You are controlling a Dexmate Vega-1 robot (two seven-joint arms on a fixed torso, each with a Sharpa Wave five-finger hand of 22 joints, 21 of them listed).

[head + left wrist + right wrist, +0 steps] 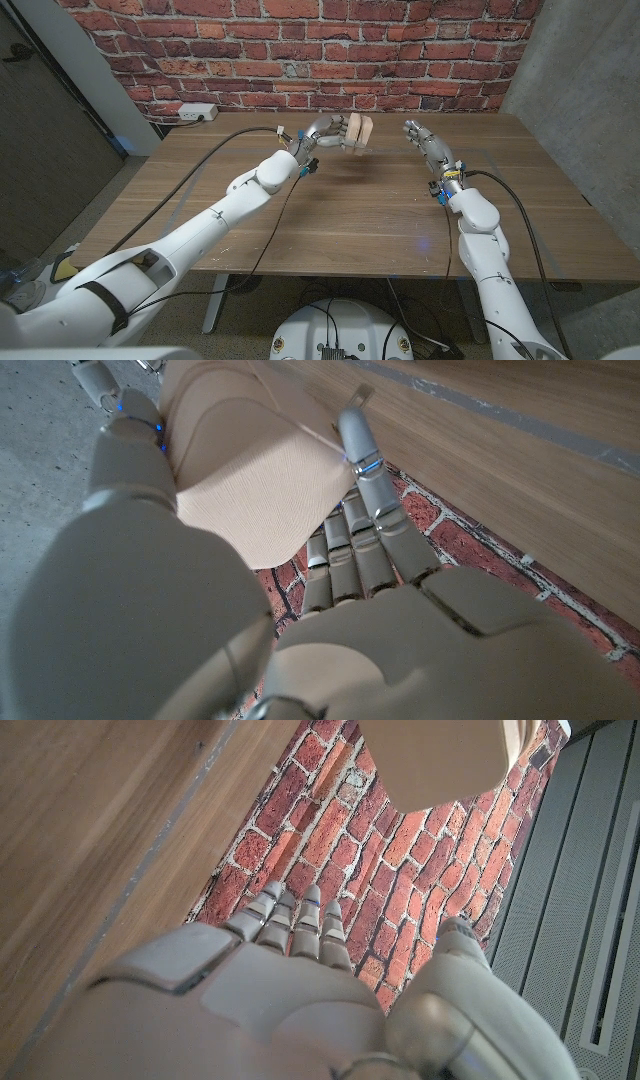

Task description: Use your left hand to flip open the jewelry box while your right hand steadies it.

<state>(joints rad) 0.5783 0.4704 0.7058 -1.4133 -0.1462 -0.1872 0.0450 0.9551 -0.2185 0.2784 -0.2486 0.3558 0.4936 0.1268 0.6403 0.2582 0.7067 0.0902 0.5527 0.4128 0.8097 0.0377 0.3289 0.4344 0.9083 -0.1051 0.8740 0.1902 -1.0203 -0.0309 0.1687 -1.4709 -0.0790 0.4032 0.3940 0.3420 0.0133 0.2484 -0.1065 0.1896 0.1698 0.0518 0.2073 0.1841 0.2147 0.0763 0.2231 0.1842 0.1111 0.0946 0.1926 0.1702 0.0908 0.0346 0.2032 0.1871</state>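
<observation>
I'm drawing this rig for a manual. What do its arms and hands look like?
Both arms have glossy white rounded shells with dark gaps at the joints. A black cable runs along the left arm, another along the right. The left hand and right hand are beige-grey with segmented fingers, small blue lights on some. Coloured connectors sit at the right wrist.
</observation>
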